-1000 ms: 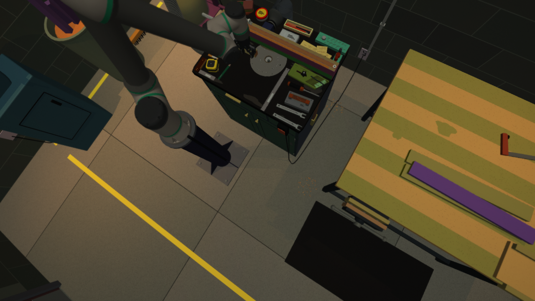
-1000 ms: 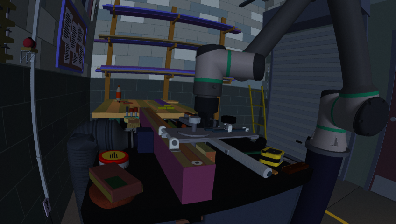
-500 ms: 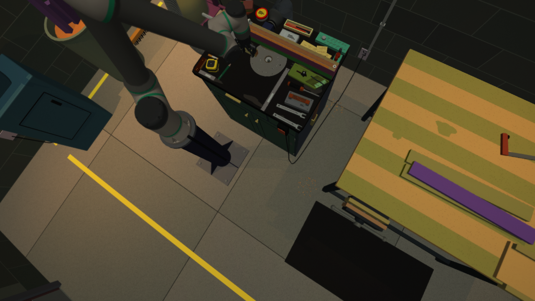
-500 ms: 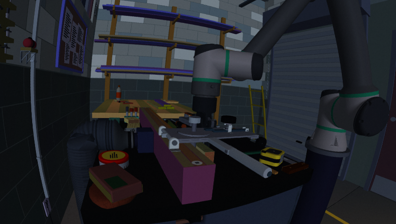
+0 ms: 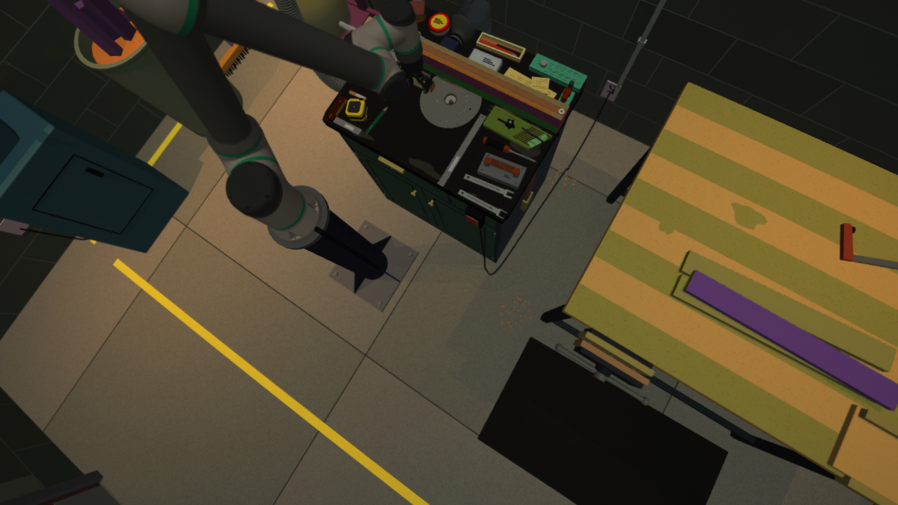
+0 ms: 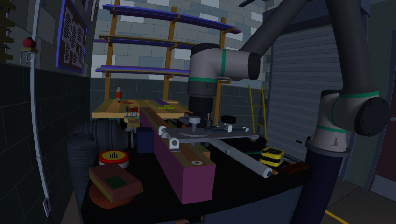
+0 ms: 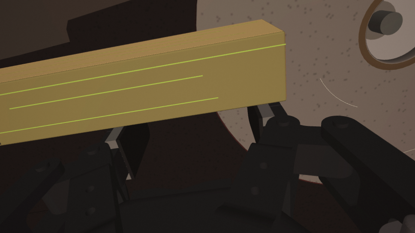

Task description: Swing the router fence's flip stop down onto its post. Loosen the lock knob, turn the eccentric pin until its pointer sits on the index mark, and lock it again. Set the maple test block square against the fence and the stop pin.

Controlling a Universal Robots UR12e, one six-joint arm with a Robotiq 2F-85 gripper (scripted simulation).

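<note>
The maple test block (image 7: pixel 145 84) is a long tan bar with thin green grain lines. It lies across the wrist camera just beyond my fingertips, its right end over the round router insert plate (image 5: pixel 449 103). My gripper (image 7: pixel 188 121) is open and holds nothing. It hangs low over the router table by the left end of the fence (image 5: pixel 490 78). The flip stop (image 6: pixel 205 134) lies flat across the fence top, with a knurled knob (image 6: pixel 194 120) and a black knob (image 6: pixel 228 119) on it. The stop pin and pointer are hidden from me.
The fence (image 6: pixel 177 155) runs along the table beside my wrist. A yellow tape measure (image 5: pixel 355 108) and a pencil lie at the table's left corner. A green jig (image 5: pixel 515 129) and hand tools fill the right side. A workbench (image 5: pixel 753 251) stands further right.
</note>
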